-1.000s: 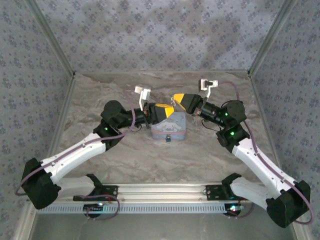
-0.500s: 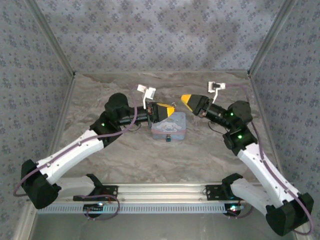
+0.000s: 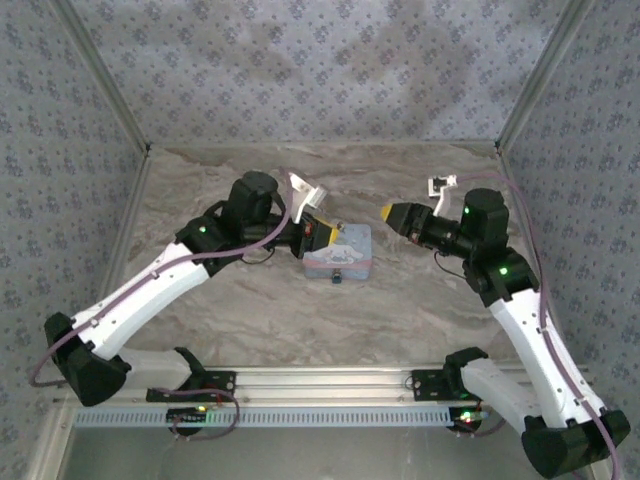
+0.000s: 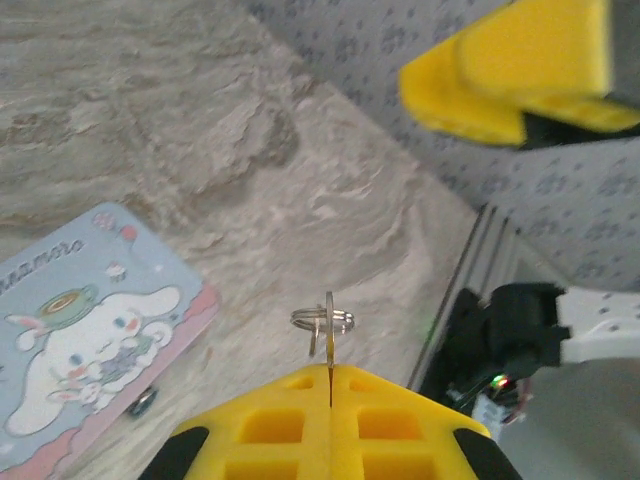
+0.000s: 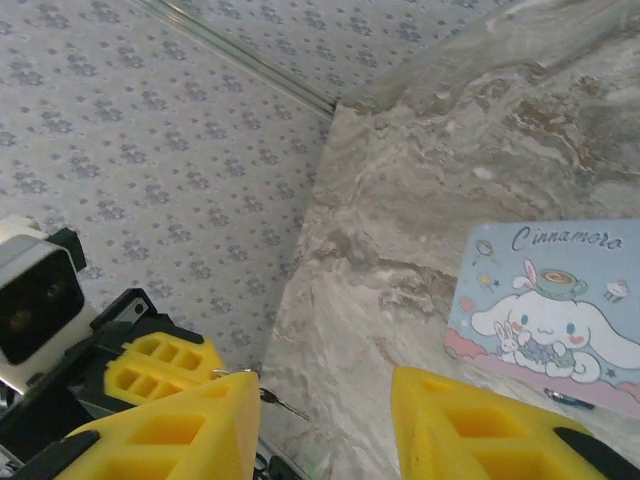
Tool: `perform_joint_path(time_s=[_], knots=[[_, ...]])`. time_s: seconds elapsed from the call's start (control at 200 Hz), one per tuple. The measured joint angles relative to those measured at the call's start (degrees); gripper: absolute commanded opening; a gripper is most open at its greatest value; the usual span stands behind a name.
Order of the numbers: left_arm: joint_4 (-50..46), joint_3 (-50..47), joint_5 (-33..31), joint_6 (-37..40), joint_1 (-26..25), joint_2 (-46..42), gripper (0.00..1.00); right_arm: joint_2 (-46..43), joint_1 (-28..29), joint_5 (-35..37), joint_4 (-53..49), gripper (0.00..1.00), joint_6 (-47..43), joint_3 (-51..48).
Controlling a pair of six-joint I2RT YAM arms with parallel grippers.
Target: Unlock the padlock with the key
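The left gripper (image 4: 328, 372) is pinched shut on the key (image 4: 326, 335), a thin pale sliver with a small ring on it. The right gripper (image 5: 325, 388) has its fingers wide apart and holds nothing. The padlock (image 3: 338, 277) is a tiny dark lump at the near edge of the blue tin (image 3: 345, 248). I think the key is being carried over. Next the right gripper needs to take hold of it, very gently.

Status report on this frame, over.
Left gripper shut on key. Right gripper open, off the tin. Padlock at tin's edge, untouched. Nothing between.
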Motion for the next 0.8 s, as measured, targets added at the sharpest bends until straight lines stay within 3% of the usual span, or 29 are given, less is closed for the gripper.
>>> perform_joint_path(time_s=[0.095,0.26,0.445,0.799], knots=[[-3.02,1.33,-3.21,3.74,-1.2,0.55,0.0,2.49,0.39,0.15,-5.35,0.36,-0.63,3.82],[-4.55,2.97,-4.61,7.85,-1.95,0.68,0.0,7.8,4.07,-1.18,-9.22,0.41,-0.11,6.47],[-4.68,2.97,-4.31,9.49,-2.25,0.63,0.0,10.64,8.46,-5.99,-6.84,0.41,4.74,6.47],[-5.22,2.97,-7.28,12.44,-4.85,-0.09,0.0,16.15,10.69,-10.88,-4.57,0.34,13.03,9.44]])
